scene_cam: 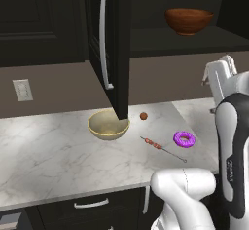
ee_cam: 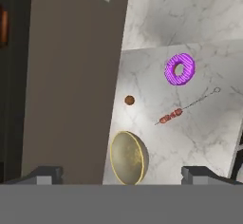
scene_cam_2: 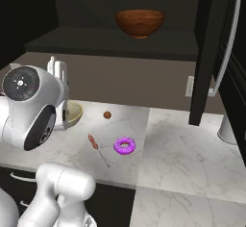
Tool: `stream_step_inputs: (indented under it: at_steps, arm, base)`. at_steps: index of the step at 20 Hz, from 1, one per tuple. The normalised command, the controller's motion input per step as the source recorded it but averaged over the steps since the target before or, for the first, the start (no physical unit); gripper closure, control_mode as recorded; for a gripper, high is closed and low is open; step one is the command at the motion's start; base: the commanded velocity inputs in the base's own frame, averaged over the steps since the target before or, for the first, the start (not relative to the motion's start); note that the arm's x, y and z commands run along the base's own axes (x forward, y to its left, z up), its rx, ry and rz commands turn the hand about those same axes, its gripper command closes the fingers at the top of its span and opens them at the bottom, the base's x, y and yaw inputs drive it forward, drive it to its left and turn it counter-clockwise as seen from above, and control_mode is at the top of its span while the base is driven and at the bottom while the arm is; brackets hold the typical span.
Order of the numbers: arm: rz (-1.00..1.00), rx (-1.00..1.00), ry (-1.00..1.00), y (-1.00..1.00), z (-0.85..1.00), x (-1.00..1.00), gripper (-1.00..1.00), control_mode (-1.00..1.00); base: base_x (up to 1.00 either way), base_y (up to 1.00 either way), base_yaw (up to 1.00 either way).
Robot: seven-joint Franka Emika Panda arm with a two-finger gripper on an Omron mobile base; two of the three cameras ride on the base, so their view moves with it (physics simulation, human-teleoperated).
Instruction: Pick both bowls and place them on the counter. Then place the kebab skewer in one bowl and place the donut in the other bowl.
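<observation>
The pale cream-yellow bowl [scene_cam: 108,124] [scene_cam_2: 73,114] [ee_cam: 127,158] stands upright on the white marble counter [scene_cam: 48,156], below the edge of an open cabinet door. The dark reddish-brown bowl [scene_cam: 188,20] [scene_cam_2: 140,22] rests on a dark shelf above. Side by side on the counter, right of the cream bowl, lie the kebab skewer [scene_cam: 163,146] [scene_cam_2: 97,149] [ee_cam: 182,110] and the purple donut [scene_cam: 184,139] [scene_cam_2: 124,145] [ee_cam: 180,69]. My gripper [ee_cam: 121,175] hangs open and empty, well above the counter, with the cream bowl showing between its fingertips [ee_cam: 45,174].
A small brown ball [scene_cam: 143,116] [scene_cam_2: 107,115] [ee_cam: 129,100] sits near the back wall. An open dark cabinet door [scene_cam: 114,48] juts out over the cream bowl; another [scene_cam_2: 211,53] hangs at the right. A wall outlet [scene_cam: 23,89] is at the left.
</observation>
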Motion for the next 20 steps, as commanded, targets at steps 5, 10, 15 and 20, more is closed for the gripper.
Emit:
stream_step_inputs:
  at_steps: [5, 10, 15, 20]
  arm:
    - [0.00, 0.00, -0.27, -0.23, 0.40, -0.08, -1.00, -1.00]
    - [-0.02, 0.00, -0.22, -0.23, 0.41, 0.05, -1.00, -1.00]
    - [-0.09, 0.00, 0.00, -0.16, 0.51, 0.22, -1.00, -1.00]
    - [-0.02, 0.06, 0.02, -0.18, 0.53, 0.22, -1.00, -1.00]
  base:
    - [0.00, 0.00, 0.00]
    - [0.00, 0.00, 0.00]
    - [0.00, 0.00, 0.00]
    - [0.00, 0.00, 0.00]
